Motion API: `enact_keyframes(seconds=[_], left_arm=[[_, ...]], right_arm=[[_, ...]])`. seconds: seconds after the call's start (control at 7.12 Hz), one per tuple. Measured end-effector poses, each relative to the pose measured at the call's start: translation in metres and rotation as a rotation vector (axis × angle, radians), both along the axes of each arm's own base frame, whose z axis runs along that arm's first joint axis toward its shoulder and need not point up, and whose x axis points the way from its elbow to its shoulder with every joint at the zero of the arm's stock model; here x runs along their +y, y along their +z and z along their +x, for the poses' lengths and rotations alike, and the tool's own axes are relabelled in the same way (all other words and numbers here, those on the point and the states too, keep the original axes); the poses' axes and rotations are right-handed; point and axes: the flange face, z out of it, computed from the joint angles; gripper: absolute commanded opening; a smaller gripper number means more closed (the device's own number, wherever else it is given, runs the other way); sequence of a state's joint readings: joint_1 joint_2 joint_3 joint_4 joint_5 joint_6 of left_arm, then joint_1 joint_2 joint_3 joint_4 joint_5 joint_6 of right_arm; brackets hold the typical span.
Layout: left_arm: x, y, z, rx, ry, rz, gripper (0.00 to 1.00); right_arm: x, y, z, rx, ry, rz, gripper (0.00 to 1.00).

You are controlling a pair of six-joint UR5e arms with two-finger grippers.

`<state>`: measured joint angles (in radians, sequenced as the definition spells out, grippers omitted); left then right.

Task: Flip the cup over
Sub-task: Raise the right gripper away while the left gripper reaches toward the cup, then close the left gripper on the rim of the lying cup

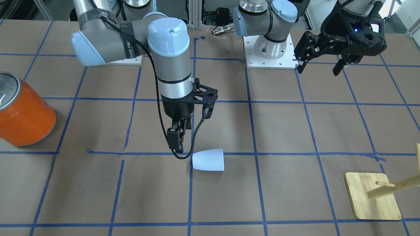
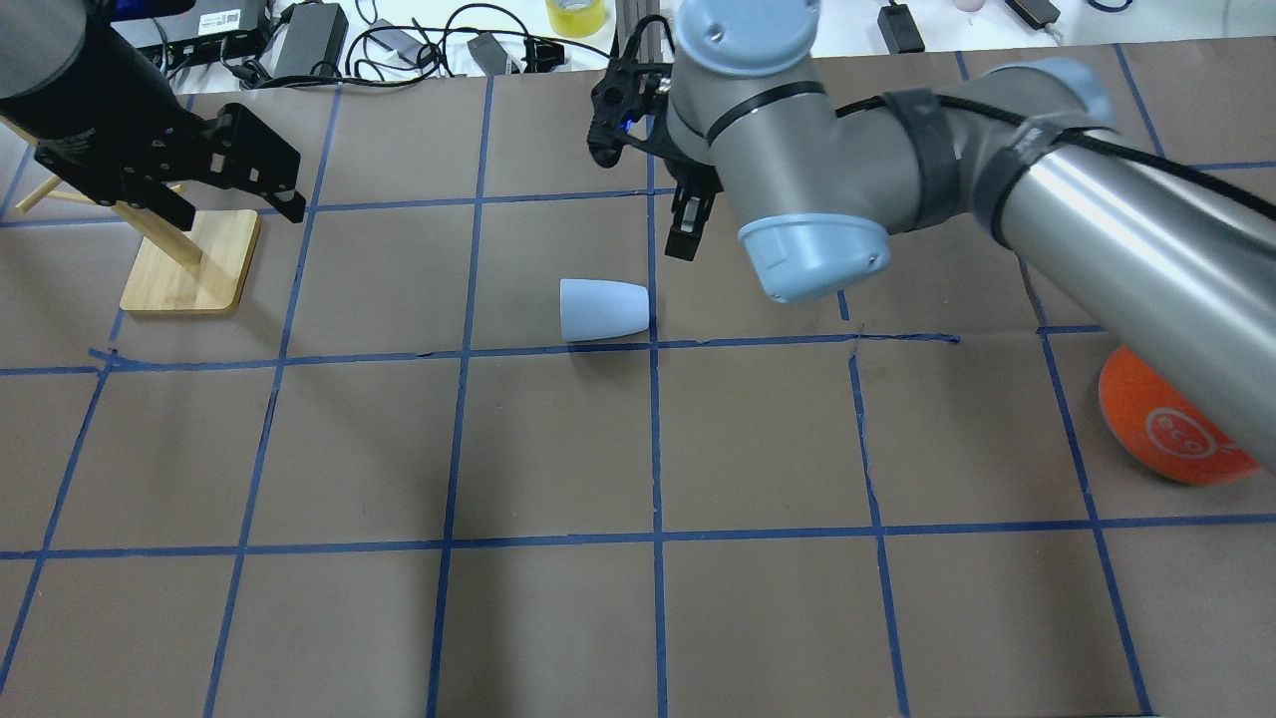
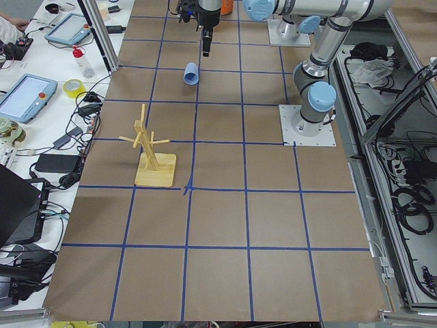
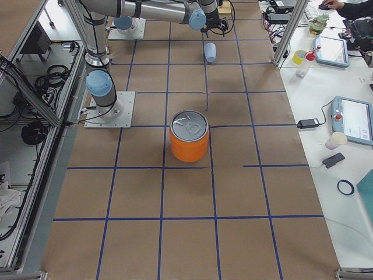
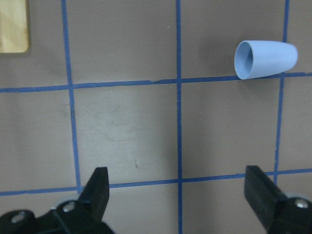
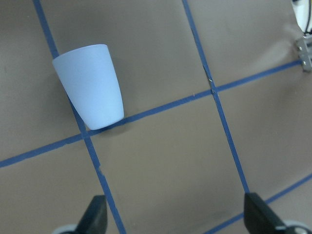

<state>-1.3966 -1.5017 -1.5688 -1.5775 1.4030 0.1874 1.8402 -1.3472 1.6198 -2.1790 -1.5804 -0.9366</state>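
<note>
The cup (image 1: 209, 159) lies on its side on the tabletop (image 1: 295, 131), with its narrow bottom near a crossing of the blue tape lines. Only the left wrist camera and the left camera show its open mouth; in the other views I see just the smooth outer wall.

The right hand (image 1: 175, 143) hangs near the cup, on the side of the narrow bottom, and does not touch it. From the front this hand is seen edge-on, so the gap is hard to read there, but its own camera shows the two fingers (image 6: 96, 217) wide apart with nothing between them.

The left hand (image 1: 320, 65) is well apart from the cup, on the side of the mouth, with its fingers also spread and holding nothing.

The orange can (image 1: 26, 118) stands far from the cup, beyond the right hand, cut off by the front picture's edge and mostly hidden under the arm from above. The wooden stand (image 1: 372, 196), on the other side of the cup, is also cut off in the front view
</note>
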Motion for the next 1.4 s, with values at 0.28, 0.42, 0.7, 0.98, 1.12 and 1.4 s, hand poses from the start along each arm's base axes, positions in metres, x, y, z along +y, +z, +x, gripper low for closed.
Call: enact_keyframes(seconds=[0.28,0.42,0.7,0.98,1.12,1.4], left_arm=[[-0.022,-0.049,-0.007,0.159,0.013,-0.006,1.00],[-0.035,-0.082,-0.014,0.272,0.018,-0.011,1.00],[-0.063,-0.145,-0.023,0.440,0.047,0.015,1.00],[-0.086,-0.210,-0.028,0.511,0.059,0.054,1.00],[-0.093,-0.236,-0.040,0.530,0.058,0.068,1.00],[-0.100,-0.267,-0.063,0.556,0.086,0.098,1.00]], right_arm=[[0.013,0.047,-0.063,-0.051,-0.209,0.044,1.00],[0.027,0.071,-0.090,-0.076,-0.348,0.071,1.00],[0.051,0.107,-0.143,-0.093,-0.558,0.140,1.00],[0.074,0.132,-0.182,-0.111,-0.773,0.181,1.00],[0.084,0.140,-0.188,-0.141,-0.907,0.179,1.00],[0.091,0.142,-0.190,-0.201,-1.144,0.187,1.00]])
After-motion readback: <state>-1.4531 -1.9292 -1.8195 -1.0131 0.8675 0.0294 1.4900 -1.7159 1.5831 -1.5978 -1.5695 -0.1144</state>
